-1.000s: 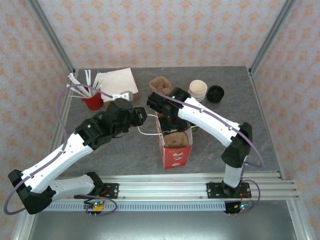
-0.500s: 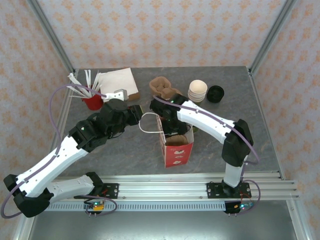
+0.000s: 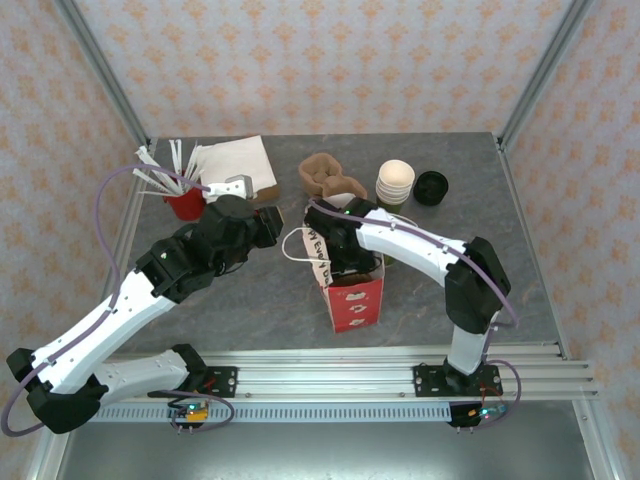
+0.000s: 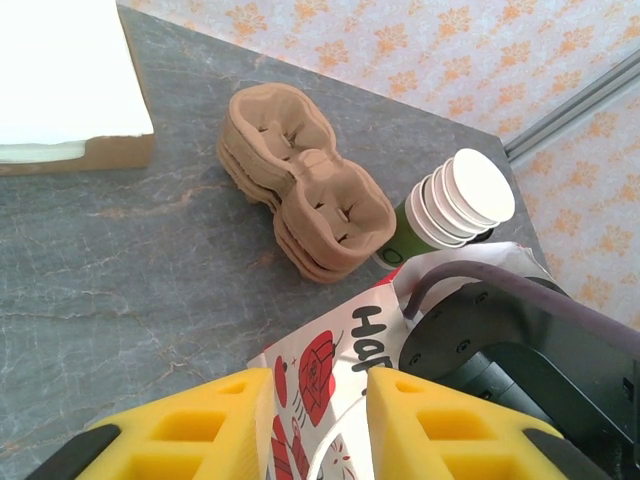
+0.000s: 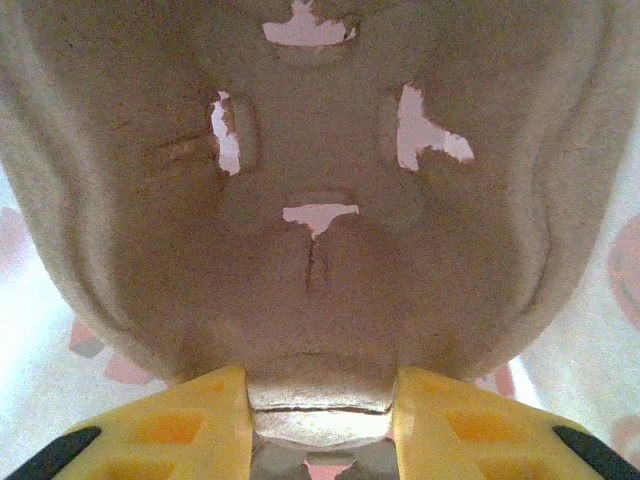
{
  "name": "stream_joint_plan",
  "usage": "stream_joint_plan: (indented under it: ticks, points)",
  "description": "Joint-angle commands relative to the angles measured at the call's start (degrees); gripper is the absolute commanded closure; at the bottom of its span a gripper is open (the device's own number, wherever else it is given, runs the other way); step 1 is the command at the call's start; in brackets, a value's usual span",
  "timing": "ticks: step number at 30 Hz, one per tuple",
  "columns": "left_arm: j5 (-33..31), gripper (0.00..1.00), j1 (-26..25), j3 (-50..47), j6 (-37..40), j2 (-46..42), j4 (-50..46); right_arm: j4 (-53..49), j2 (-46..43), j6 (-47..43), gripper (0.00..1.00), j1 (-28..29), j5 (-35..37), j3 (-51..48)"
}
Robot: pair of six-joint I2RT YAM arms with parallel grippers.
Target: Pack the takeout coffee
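The takeout coffee, seen from above as a black round lid, stands at the back right of the table, away from both grippers. A red and white paper bag stands upright in the middle. My right gripper reaches down into its mouth. It is shut on the rim of a brown pulp cup carrier. My left gripper is at the bag's left side, jaws open, with nothing in the gap.
A stack of brown carriers and a stack of cream-lined cups sit behind the bag. A red cup of white sticks and a pile of napkins are at the back left.
My right gripper has sunk further into the bag with the carrier. The bag's left flap has folded outward toward my left gripper, which has drawn back slightly to the left.
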Motion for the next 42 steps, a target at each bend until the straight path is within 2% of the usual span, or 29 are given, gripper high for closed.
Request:
stream_joint_plan:
  ticks: [1,11,22,42]
  points:
    - [-1.8,0.68,-0.3,1.8,0.7,0.3,-2.0,0.4,-1.5,-0.7,0.60,-0.3,1.8,-1.6]
    - [-1.7,0.68,-0.3,1.8,0.5,0.6,-2.0,-0.4,-4.3,-0.5,0.57,-0.6,3.1,-2.0]
    - [-0.8,0.67,-0.3,1.9,0.1,1.4,-2.2,3.2,-6.8,1.9,0.56,-0.8,0.7,-4.3]
    - [-0.3,0.67,-0.3,2.1,0.2,1.7,-2.2,7.8,-4.3,3.9,0.57,-2.0,0.7,-9.4]
